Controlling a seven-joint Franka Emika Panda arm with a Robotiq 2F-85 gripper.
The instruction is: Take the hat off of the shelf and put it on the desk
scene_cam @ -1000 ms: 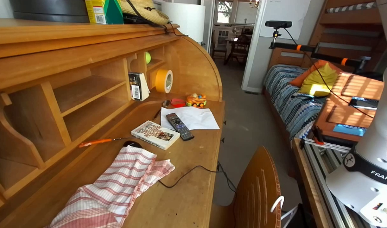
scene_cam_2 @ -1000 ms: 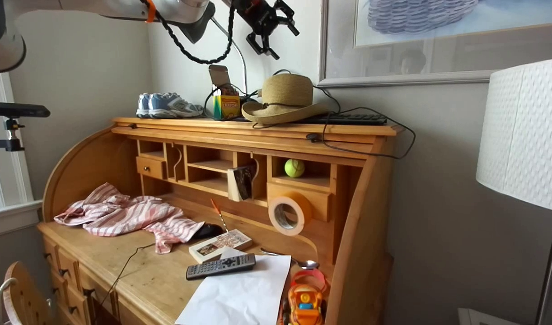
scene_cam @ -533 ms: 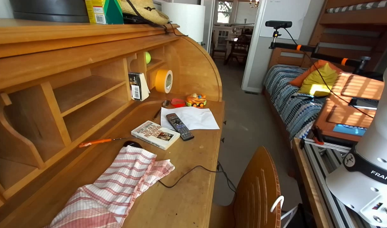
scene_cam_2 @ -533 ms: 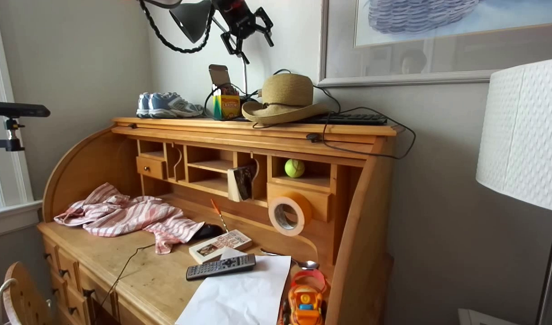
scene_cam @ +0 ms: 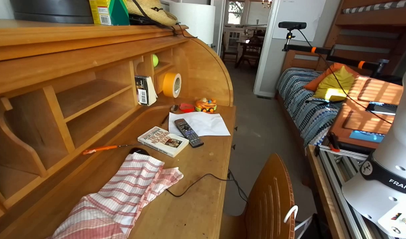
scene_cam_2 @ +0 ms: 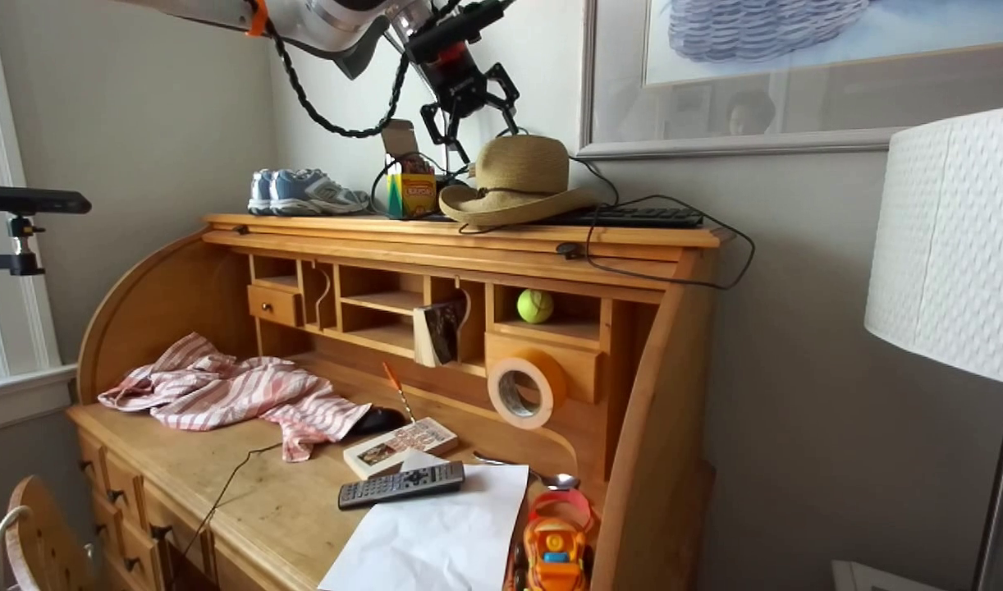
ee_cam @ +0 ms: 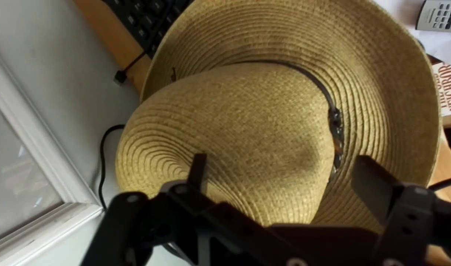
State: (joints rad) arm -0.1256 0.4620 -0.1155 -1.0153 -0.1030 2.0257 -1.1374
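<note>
In an exterior view, the arm (scene_cam_2: 309,23) extends from the upper left of the hat (scene_cam_2: 522,168), its wrist tilted downward. The claw (scene_cam_2: 491,145) hangs over the crown; in the wrist view its fingers (ee_cam: 369,181) stand well apart, one over the crown, the other over the brim; I cannot judge contact. The hat sits crown-up on the shelf (scene_cam_2: 345,226), between a crayon box (scene_cam_2: 413,193) and a keyboard (scene_cam_2: 657,216) partly hidden by its brim. Below the hat, the surface (scene_cam_2: 198,455) bears, left to right, a striped cloth (scene_cam_2: 239,394), a book (scene_cam_2: 396,447), a remote control (scene_cam_2: 401,485) overlapping a paper sheet (scene_cam_2: 444,533), and an orange toy car (scene_cam_2: 555,552). Around me: a chair (scene_cam_2: 38,533) far left of the hat, a framed picture (scene_cam_2: 764,103) at its upper right, a white lampshade (scene_cam_2: 953,246) farther right.
</note>
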